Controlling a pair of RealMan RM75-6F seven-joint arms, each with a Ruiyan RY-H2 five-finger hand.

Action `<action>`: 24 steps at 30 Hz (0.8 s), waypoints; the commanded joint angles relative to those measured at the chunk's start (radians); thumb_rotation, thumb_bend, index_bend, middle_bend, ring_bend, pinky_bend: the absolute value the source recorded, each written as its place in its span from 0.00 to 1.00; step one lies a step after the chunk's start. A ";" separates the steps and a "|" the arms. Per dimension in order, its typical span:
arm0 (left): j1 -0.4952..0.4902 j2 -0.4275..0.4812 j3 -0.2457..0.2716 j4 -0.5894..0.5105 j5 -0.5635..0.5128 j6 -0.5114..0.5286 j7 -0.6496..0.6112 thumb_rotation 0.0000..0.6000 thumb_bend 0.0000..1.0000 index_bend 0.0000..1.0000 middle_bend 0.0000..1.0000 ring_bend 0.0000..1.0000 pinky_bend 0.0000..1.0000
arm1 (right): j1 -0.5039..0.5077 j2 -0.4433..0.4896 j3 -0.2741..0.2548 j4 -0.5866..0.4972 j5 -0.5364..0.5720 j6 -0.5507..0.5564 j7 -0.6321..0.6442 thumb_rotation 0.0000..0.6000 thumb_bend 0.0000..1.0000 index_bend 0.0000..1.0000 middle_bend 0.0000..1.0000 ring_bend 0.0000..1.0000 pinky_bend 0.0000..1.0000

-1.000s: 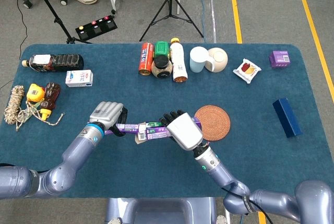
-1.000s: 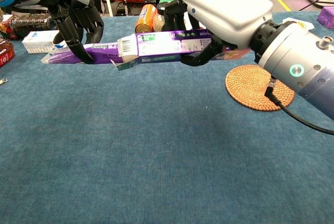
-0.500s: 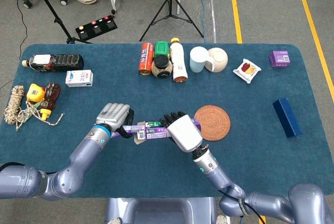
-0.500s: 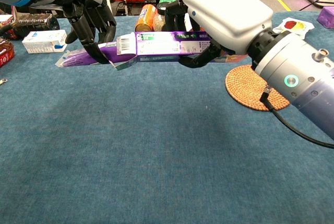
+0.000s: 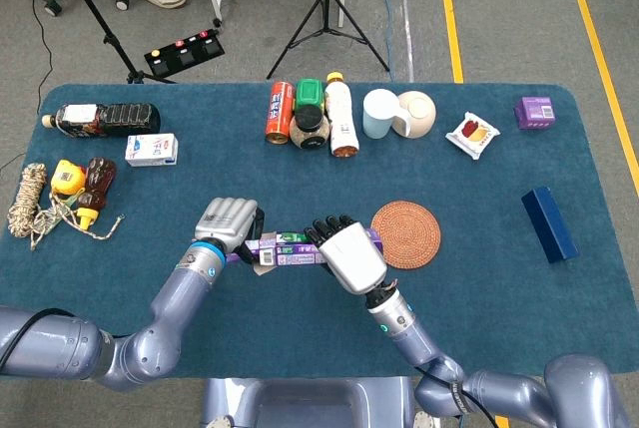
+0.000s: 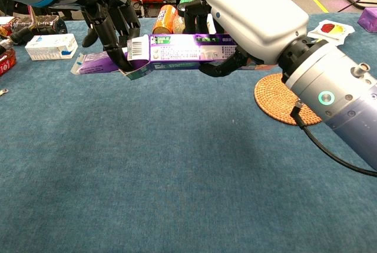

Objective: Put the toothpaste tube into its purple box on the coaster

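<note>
My right hand grips the long purple toothpaste box and holds it level above the table, its open flapped end pointing left. My left hand holds the purple toothpaste tube at the box's mouth. Part of the tube is inside the box, and its crimped tail still sticks out to the left. The round woven coaster lies bare just right of my right hand.
Along the far edge stand a can, bottles, a cup and a bowl. A snack packet, small purple box and dark blue box lie right. A white carton, dark bottle and rope lie left.
My left hand has moved right toward the right hand, pushing the tube further into the box. Less of the tube shows. The right hand and box have held nearly still.
</note>
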 commanded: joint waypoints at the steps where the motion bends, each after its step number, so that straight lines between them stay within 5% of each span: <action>1: -0.003 -0.027 -0.026 -0.004 0.003 0.031 -0.018 1.00 0.29 0.71 0.59 0.52 0.66 | -0.002 0.001 0.000 -0.002 -0.001 0.000 0.004 1.00 0.44 0.51 0.58 0.56 0.67; 7: 0.006 -0.056 -0.041 -0.014 0.053 0.089 -0.026 1.00 0.28 0.71 0.57 0.52 0.65 | -0.006 0.005 0.004 -0.009 -0.002 0.004 0.026 1.00 0.44 0.51 0.58 0.56 0.67; 10: 0.011 -0.068 -0.043 -0.022 0.071 0.110 -0.026 1.00 0.28 0.65 0.48 0.47 0.61 | -0.009 0.005 0.006 -0.012 -0.002 0.006 0.033 1.00 0.44 0.51 0.58 0.57 0.67; 13: 0.013 -0.084 -0.043 -0.027 0.074 0.140 -0.014 1.00 0.28 0.50 0.34 0.37 0.56 | -0.017 0.001 0.017 -0.035 0.020 0.008 0.067 1.00 0.45 0.52 0.59 0.57 0.67; 18: 0.039 -0.083 -0.059 -0.050 0.117 0.164 -0.031 1.00 0.28 0.12 0.06 0.18 0.47 | -0.025 0.013 0.035 -0.052 0.046 0.003 0.103 1.00 0.46 0.53 0.60 0.58 0.68; 21: 0.058 -0.069 -0.068 -0.072 0.153 0.177 -0.047 1.00 0.27 0.01 0.00 0.15 0.46 | -0.031 0.019 0.040 -0.052 0.058 0.001 0.125 1.00 0.47 0.53 0.60 0.58 0.68; 24: 0.079 -0.043 -0.084 -0.106 0.180 0.180 -0.064 1.00 0.27 0.00 0.00 0.15 0.46 | -0.039 0.024 0.048 -0.052 0.077 0.001 0.165 1.00 0.48 0.53 0.61 0.58 0.68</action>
